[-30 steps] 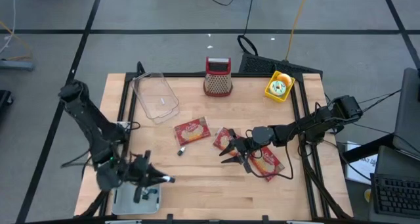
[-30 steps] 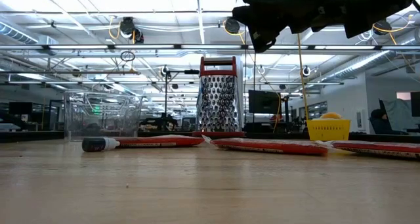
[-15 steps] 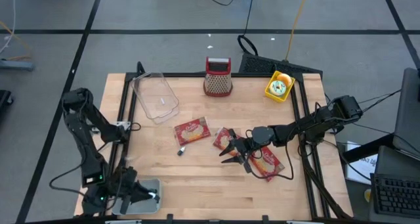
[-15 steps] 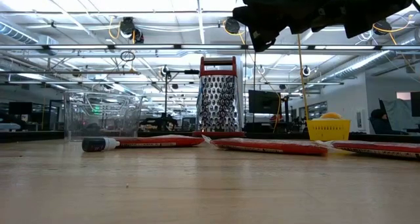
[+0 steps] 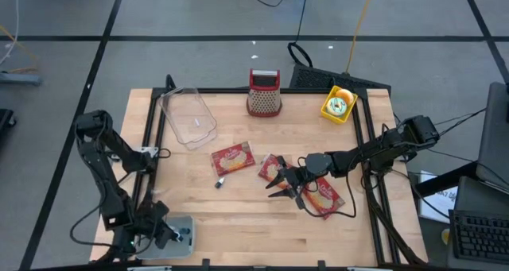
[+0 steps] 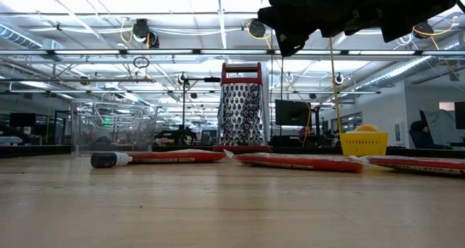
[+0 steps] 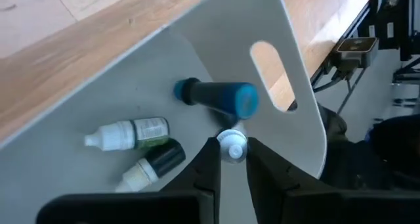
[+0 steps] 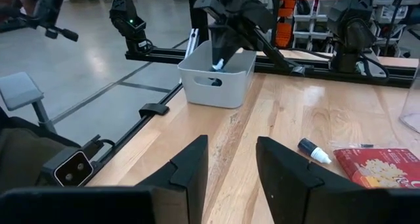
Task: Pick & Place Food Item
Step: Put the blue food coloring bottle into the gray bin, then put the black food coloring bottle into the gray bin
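Observation:
Three red food packets (image 5: 231, 158), (image 5: 273, 168), (image 5: 322, 198) lie flat on the wooden table. My right gripper (image 5: 278, 180) hovers open above the middle one, its fingers (image 8: 190, 165) level and touching nothing. My left gripper (image 5: 169, 236) is at the table's near left corner, over a pale grey bin (image 5: 188, 223). It is shut on a small bottle whose white cap (image 7: 232, 146) shows between the fingertips. The right wrist view shows that arm over the bin (image 8: 226, 86) from afar. My left gripper pinches the small bottle between its two fingers, with the white cap end (image 7: 232, 147) sticking out past the fingertips. The fingers slant down toward the bin. The bottle is lifted clear above the bin's floor (image 7: 98, 92).
In the bin lie a blue bottle (image 7: 220, 96), a green-labelled dropper bottle (image 7: 128, 133) and a black one (image 7: 155, 163). A small dropper bottle (image 5: 219, 182) lies by the left packet. At the far side stand a clear container (image 5: 189, 117), a grater (image 5: 264, 94) and a yellow basket (image 5: 338, 104).
My left gripper has swung toward the table's near left corner and sunk over the bin, rolling about its own axis and tipping from level to slanting down, with the small bottle still held. My right gripper has kept still.

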Controlling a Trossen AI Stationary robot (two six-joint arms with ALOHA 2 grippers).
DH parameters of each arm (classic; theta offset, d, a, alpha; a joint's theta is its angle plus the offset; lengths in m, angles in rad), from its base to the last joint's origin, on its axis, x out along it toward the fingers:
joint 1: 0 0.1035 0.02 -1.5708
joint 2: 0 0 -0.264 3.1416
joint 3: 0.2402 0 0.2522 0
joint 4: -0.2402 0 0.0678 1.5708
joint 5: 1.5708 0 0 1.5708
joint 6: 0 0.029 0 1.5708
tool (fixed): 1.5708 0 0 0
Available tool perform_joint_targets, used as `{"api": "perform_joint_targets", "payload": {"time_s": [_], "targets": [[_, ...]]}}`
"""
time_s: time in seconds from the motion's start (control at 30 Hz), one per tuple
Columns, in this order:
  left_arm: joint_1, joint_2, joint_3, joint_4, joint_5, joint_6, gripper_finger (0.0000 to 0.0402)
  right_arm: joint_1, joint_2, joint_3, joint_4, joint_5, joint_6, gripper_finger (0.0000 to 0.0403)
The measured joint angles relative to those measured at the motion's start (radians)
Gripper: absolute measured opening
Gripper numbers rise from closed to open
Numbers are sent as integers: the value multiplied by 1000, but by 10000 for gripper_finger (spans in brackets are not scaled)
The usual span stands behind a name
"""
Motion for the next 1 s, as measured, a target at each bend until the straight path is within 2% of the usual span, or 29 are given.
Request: {"api": "perform_joint_targets", "payload": {"time_s": [0.6, 0.8, 1.0], "targets": [[0, 0, 0, 15, -32, 21, 143, 0, 0, 0, 0, 0, 0, 118], [0, -46, 0, 85, -186, 154, 151, 0, 0, 0, 0, 0, 0, 118], [33, -134, 0, 175, -427, 473, 152, 0, 0, 0, 0, 0, 0, 121]]}}
